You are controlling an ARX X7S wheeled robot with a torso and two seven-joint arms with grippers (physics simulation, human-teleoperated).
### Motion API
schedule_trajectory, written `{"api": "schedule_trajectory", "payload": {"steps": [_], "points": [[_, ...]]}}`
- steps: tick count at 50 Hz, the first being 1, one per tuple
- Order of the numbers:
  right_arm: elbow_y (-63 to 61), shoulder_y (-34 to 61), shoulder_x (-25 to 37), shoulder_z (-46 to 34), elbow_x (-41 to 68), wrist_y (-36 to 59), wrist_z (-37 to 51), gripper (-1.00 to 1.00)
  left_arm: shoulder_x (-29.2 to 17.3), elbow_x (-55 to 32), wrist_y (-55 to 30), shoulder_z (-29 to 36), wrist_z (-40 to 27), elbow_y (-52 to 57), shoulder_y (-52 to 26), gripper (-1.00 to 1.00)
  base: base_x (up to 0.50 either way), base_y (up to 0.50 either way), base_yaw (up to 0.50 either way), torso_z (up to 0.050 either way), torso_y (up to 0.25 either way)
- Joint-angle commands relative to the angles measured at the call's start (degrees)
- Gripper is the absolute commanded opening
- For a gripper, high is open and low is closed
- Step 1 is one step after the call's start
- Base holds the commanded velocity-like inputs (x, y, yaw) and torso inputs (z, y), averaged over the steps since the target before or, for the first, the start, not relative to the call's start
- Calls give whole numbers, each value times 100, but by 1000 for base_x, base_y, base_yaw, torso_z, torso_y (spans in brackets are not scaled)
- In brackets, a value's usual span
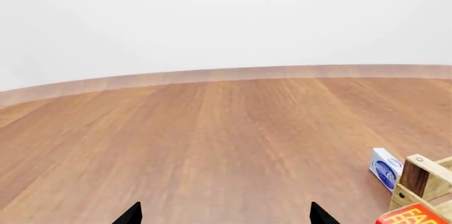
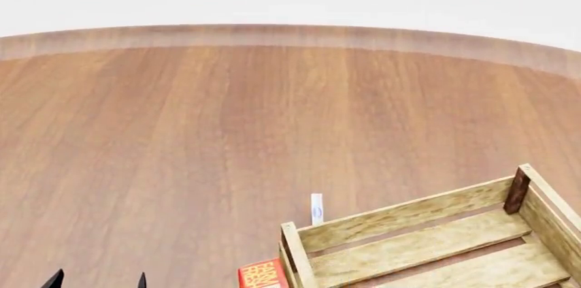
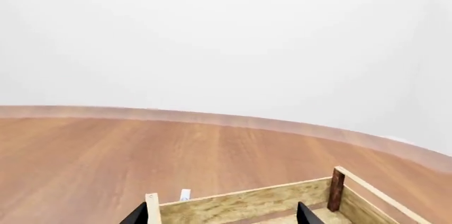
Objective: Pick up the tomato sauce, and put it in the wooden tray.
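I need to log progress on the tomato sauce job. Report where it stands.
Nothing looks done: the part of the wooden tray in view holds nothing, and the tomato sauce can is in no view. Nothing is in hand: the left gripper and right gripper show only spread fingertips with nothing between them. Left: find the can, grasp it, and carry it to the tray. A white-and-blue box and a red box sit beside the tray.
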Motion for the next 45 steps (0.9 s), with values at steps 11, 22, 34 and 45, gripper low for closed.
{"api": "schedule_trajectory", "payload": {"steps": [11,22,34,45], "points": [[852,-598,-36,79,316,-448,344,100,-85,-92,12,126,-90,29,-19,100,0,0,0,0,0],[1175,-572,13,-69,462,-300,351,100,-132,-163,24,178,-144,9,-33,100,0,0,0,0,0],[1368,-589,125,-317,568,-217,225,100,-181,-207,34,240,-209,12,-35,100,0,0,0,0,0],[1694,-522,112,-337,648,-172,334,100,-227,-236,25,293,-256,64,-14,100,0,0,0,0,0]]}}
